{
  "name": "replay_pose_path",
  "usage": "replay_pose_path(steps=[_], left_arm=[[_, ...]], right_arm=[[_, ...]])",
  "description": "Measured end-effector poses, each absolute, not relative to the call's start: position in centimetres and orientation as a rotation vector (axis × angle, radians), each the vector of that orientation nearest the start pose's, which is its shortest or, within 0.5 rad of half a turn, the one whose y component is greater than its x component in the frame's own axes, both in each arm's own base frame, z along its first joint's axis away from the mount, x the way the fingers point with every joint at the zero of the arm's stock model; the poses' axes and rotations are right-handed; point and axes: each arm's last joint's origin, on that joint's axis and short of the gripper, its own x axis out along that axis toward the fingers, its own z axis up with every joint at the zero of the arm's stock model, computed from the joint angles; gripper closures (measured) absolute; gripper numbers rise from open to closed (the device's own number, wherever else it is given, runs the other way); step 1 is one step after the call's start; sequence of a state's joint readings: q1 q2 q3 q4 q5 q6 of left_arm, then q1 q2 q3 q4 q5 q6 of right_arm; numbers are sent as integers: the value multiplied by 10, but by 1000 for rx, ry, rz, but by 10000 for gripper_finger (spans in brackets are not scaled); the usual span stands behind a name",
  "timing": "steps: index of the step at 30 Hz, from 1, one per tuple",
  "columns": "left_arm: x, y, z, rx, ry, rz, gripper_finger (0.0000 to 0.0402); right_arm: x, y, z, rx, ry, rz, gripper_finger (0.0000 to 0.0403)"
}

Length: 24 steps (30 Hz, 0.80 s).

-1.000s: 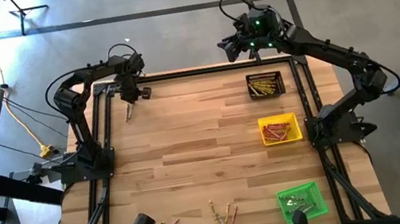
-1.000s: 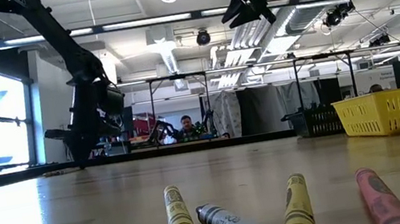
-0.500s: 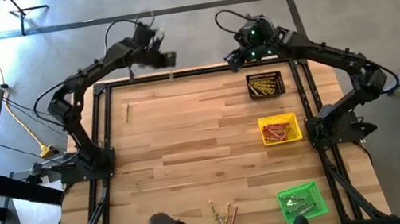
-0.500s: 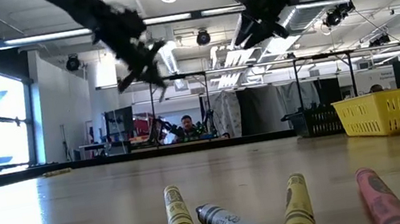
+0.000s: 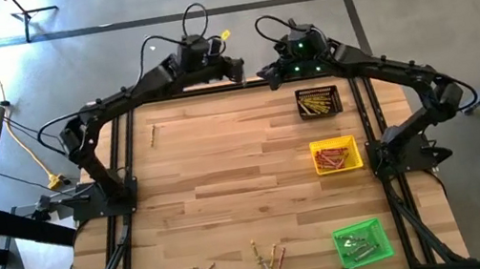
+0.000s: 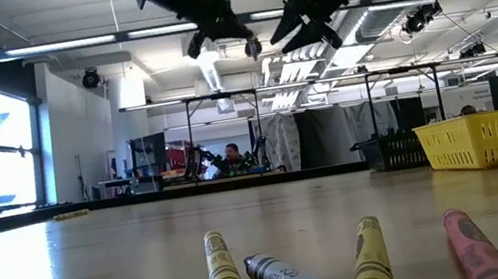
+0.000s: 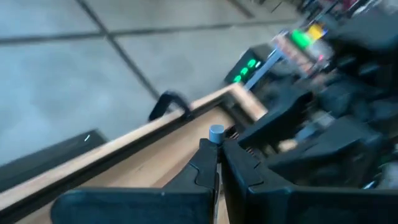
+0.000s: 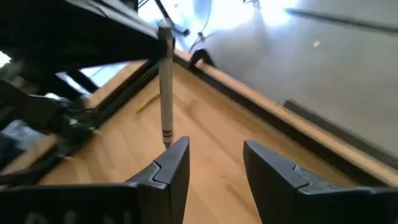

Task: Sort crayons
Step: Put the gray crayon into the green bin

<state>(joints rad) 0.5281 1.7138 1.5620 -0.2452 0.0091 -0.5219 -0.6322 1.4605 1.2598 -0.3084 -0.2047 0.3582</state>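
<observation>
Both grippers meet above the far edge of the wooden surface point(image 5: 227, 175), a grey crayon point(image 8: 165, 87) between them.

Left gripper point(image 5: 235, 70): fingers clamped on the grey crayon. Right gripper point(image 5: 271, 73): fingers apart just beside it. Black tray point(image 5: 318, 102), yellow tray point(image 5: 335, 155) and green tray point(image 5: 363, 241) line the right side; loose crayons point(image 5: 270, 260) lie at the near edge. Only the low view shows the workshop beyond, with a seated person point(image 6: 233, 159).
</observation>
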Motion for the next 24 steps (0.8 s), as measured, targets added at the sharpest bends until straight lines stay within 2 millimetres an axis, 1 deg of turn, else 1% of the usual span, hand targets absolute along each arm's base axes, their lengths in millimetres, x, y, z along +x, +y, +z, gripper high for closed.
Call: replay_pose_path(steps=[5, 11, 17, 24], left_arm=[[353, 190, 357, -622, 161, 577, 401], [357, 181, 357, -617, 164, 574, 401], [360, 175, 356, -619, 171, 580, 401], [364, 166, 356, -641, 172, 563, 401]], right_arm=[[277, -187, 327, 600, 357, -443, 256], [289, -177, 328, 572, 336, -380, 255], [292, -172, 329, 556, 329, -359, 255], [293, -171, 331, 581, 318, -329, 257]])
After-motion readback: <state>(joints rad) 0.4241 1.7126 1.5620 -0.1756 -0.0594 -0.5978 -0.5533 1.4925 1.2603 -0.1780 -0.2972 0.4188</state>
